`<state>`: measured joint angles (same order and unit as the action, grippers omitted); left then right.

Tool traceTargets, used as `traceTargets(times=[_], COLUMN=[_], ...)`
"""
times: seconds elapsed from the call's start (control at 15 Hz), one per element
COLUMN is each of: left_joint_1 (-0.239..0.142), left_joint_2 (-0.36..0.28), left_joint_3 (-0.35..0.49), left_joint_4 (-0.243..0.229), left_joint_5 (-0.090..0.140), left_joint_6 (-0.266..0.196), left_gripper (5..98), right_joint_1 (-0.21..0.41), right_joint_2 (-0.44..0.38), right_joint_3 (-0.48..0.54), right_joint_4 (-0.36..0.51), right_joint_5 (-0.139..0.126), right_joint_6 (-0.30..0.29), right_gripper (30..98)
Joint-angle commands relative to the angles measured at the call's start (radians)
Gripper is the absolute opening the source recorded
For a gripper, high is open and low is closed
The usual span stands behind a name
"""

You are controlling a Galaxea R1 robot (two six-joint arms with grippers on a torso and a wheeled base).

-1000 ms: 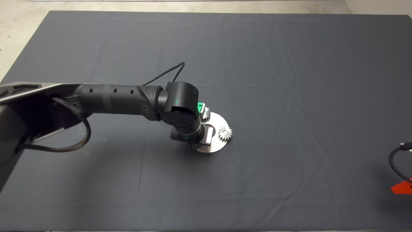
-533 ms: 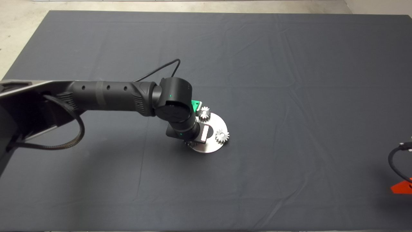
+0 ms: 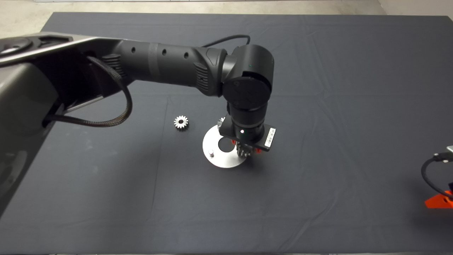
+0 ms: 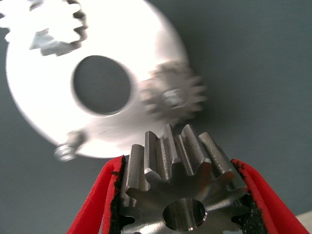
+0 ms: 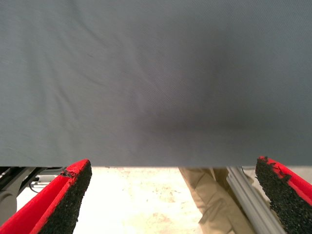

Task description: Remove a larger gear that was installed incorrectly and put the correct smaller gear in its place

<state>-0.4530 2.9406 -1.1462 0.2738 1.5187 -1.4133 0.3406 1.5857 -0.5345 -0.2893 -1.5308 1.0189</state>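
While the left gripper [image 4: 183,204] pinches the larger gear [image 4: 181,187], the right gripper [image 5: 178,197] idles spread over the dark mat [image 3: 336,88]

Even light; disc [image 4: 146,39] glares, blurred close up.

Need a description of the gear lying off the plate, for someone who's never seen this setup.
On the dark mat, find the round silver plate with the big centre hole. Just left of it in the head view, the loose gear lies flat on the cloth. It alone sits by itself: the seated gears are on the plate, and the left end effector grips the held gear.
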Motion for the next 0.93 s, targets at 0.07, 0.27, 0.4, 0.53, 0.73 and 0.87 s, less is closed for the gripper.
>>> traceTargets(times=[0.07, 0.27, 0.4, 0.53, 0.73, 0.87], left_joint_1=[-0.089, -0.086, -0.084, -0.084, -0.079, -0.041], left_joint_2=[-0.026, -0.152, -0.247, -0.358, -0.529, -0.620], left_joint_3=[-0.021, -0.005, 0.064, 0.179, 0.344, 0.416], left_joint_4=[-0.018, 0.037, 0.126, 0.222, 0.311, 0.390], left_joint_5=[0.090, 0.087, 0.086, 0.084, 0.084, 0.084], left_joint_6=[-0.012, -0.003, -0.003, -0.030, -0.132, -0.164], left_gripper=[43.6, 43.6, 43.6, 43.6, 43.6, 43.6], right_joint_1=[0.000, -0.011, -0.028, -0.034, -0.038, -0.038], right_joint_2=[0.034, 0.037, 0.049, 0.066, 0.099, 0.109], right_joint_3=[-0.019, -0.019, -0.021, -0.022, -0.041, -0.047], right_joint_4=[-0.031, -0.031, -0.031, -0.031, -0.032, -0.031], right_joint_5=[-0.071, -0.071, -0.071, -0.071, -0.072, -0.074], right_joint_6=[0.009, 0.009, 0.010, 0.040, 0.043, 0.043], right_gripper=[88.8, 88.8, 88.8, 88.8, 88.8, 88.8])
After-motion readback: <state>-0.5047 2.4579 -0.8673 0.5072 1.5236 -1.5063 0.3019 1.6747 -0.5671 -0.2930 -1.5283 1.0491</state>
